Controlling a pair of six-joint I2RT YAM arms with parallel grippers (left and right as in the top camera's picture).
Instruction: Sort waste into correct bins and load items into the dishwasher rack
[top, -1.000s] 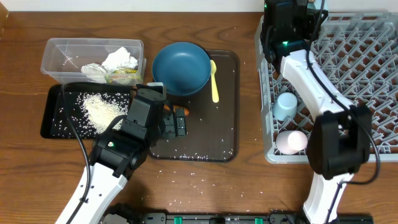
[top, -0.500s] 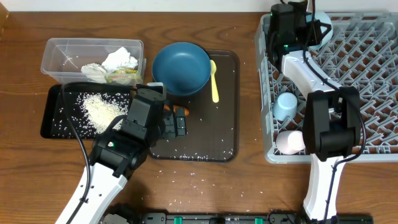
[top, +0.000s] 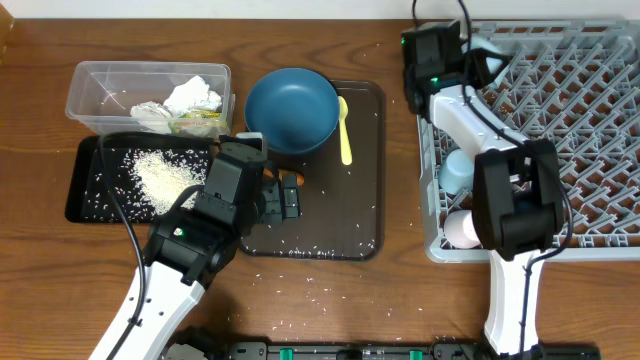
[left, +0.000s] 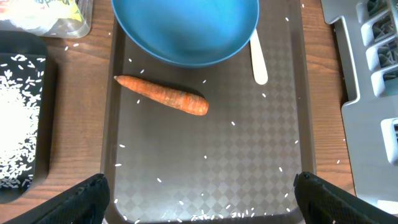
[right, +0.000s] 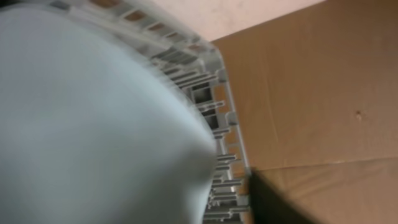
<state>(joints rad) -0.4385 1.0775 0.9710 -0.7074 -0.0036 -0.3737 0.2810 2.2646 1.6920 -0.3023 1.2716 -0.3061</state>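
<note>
My left gripper (left: 201, 208) hangs open over the brown serving tray (left: 249, 155); both fingertips (left: 87, 199) show and nothing lies between them. The orange carrot (left: 165, 95) lies on that tray ahead of it, just short of the dark blue bowl (left: 186, 28). The yellow spoon (left: 258, 59) rests beside the bowl. My right gripper (top: 465, 55) is at the far left corner of the dishwasher rack (top: 590, 140), against a light blue bowl (top: 488, 47). The blurred bowl (right: 93, 124) fills the right wrist view, with one dark finger (right: 273, 202) beside it.
The clear tub (top: 100, 85) holds crumpled napkins (top: 190, 100). The black tray (top: 85, 190) holds a heap of rice (top: 165, 178). A second light blue bowl (top: 458, 170) and the pink cup (top: 462, 228) sit in the rack's left column. Loose rice (top: 310, 285) dots the table.
The right arm has swung left along the rack's far edge and is opening to let go of the light blue bowl. The left arm has not moved.
</note>
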